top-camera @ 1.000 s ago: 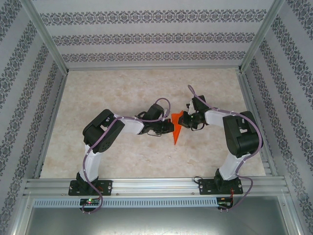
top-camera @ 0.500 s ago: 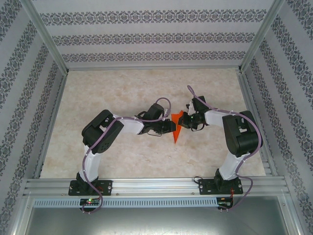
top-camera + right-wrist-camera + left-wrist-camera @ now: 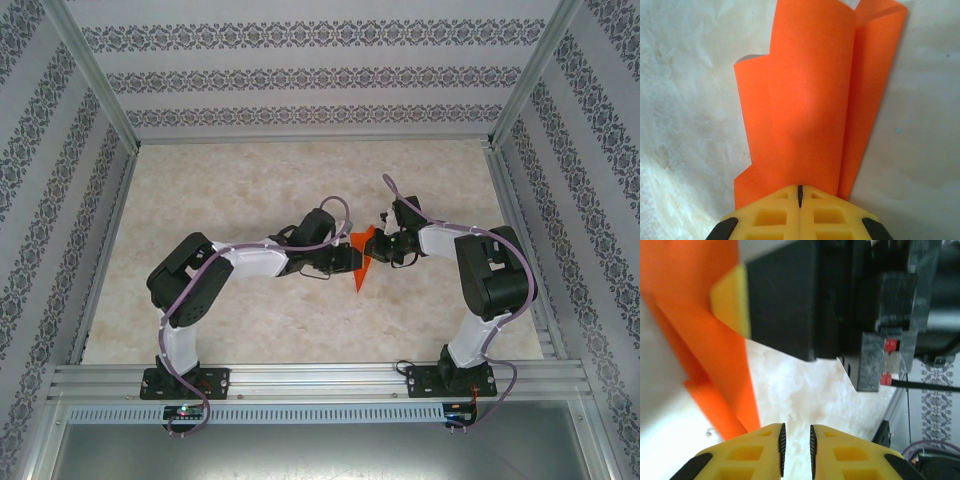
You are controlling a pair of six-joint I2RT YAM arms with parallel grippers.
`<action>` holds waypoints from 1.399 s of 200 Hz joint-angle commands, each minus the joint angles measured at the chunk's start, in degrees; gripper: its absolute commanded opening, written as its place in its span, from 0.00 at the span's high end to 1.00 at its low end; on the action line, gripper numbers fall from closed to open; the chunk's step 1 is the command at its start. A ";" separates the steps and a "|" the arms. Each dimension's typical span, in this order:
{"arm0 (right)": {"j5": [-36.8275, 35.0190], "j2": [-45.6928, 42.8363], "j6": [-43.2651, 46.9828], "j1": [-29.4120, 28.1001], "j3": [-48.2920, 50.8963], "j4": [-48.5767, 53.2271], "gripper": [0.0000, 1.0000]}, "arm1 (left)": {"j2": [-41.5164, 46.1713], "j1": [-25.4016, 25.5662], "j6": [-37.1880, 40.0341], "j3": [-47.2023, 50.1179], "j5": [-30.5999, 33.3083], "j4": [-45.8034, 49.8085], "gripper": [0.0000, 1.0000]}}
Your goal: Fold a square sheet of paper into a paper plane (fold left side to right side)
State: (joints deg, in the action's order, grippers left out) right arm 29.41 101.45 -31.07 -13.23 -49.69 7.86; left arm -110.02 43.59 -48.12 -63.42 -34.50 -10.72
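The folded orange-red sheet of paper (image 3: 361, 270) lies mid-table as a narrow dart shape, its tip toward the near edge. My right gripper (image 3: 380, 246) is shut on its upper part; in the right wrist view the paper (image 3: 810, 100) fans out from the closed fingertips (image 3: 800, 189), one layer curling up. My left gripper (image 3: 351, 262) sits just left of the paper. In the left wrist view its jaws (image 3: 796, 434) stand slightly apart with only table between them, the paper (image 3: 715, 355) to their left and the right gripper's yellow finger (image 3: 732, 300) pressed on it.
The marble-patterned table (image 3: 250, 190) is bounded by patterned walls and an aluminium rail (image 3: 300, 378) at the near edge. The two grippers are nearly touching across the paper. Open tabletop lies behind and to the left of the arms.
The left arm's elbow has swung out to the left and lower, stretching the forearm. Its gripper stays beside the paper. The right arm and the paper have not moved.
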 commanded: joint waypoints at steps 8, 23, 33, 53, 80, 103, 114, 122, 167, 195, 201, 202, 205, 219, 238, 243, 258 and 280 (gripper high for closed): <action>-2.66 2.34 1.38 0.50 1.88 4.25 1.00 | -2.84 1.41 -0.83 -2.64 -2.26 -0.88 0.77; -2.65 2.29 1.37 0.53 1.89 4.30 1.00 | -3.84 1.54 -1.12 -2.67 -2.48 -1.05 0.77; -2.69 2.28 1.37 0.54 1.88 4.38 1.00 | -4.36 1.66 -1.21 -2.67 -2.60 -0.88 0.77; -2.60 2.41 1.37 0.50 1.75 4.36 1.00 | -5.28 1.84 -1.36 -2.54 -2.50 -0.40 0.77; -2.61 2.52 1.45 0.42 1.73 4.44 1.00 | -6.08 2.15 -1.52 -2.41 -2.17 0.56 0.77; -2.59 2.60 1.45 0.43 1.63 4.48 1.00 | -6.99 2.54 -1.88 -2.42 -2.47 0.61 0.77; -2.65 2.61 1.53 0.48 1.55 4.66 1.00 | -7.41 2.79 -2.06 -2.62 -2.60 0.61 0.77; -2.63 2.61 1.55 0.43 1.53 4.67 1.00 | -7.66 2.88 -2.18 -2.66 -2.59 0.70 0.77; -2.69 2.75 1.63 0.46 1.40 4.97 1.00 | -7.66 2.91 -2.23 -2.40 -0.84 2.45 0.78; -2.38 2.28 1.73 0.49 1.51 4.22 1.00 | -8.06 3.01 -2.56 -2.34 -0.64 3.47 0.79; -1.95 1.90 1.59 0.60 1.72 3.53 1.00 | -8.02 3.06 -2.76 -2.12 -0.57 3.72 0.79; -1.88 1.86 1.57 0.59 1.71 3.42 1.00 | -8.02 3.07 -2.77 -2.13 -0.57 3.79 0.79; -1.63 1.64 1.48 0.62 1.70 2.97 1.00 | -8.06 3.08 -2.91 -2.08 -0.45 4.09 0.80; -0.77 0.95 1.18 0.80 1.47 2.23 1.00 | -8.23 3.08 -3.12 -2.12 0.19 6.04 0.81; -0.45 0.47 1.45 0.78 0.26 2.60 1.00 | -9.20 3.08 -3.37 -3.03 0.57 8.96 0.83; -0.30 0.37 1.48 0.76 0.01 2.71 1.00 | -9.48 3.08 -3.39 -3.44 0.53 9.69 0.84; 0.05 0.16 1.54 0.82 -0.49 2.86 1.00 | -10.24 3.09 -3.43 -4.11 0.47 10.70 0.85; 0.82 -1.27 1.45 0.97 -0.60 1.73 1.00 | -10.81 3.08 -3.64 -4.52 0.44 11.48 0.85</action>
State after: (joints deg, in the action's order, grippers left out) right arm 30.48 101.41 -31.05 -12.86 -49.76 8.08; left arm -118.21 45.71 -50.89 -67.44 -34.52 -5.41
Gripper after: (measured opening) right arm 0.053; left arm 0.149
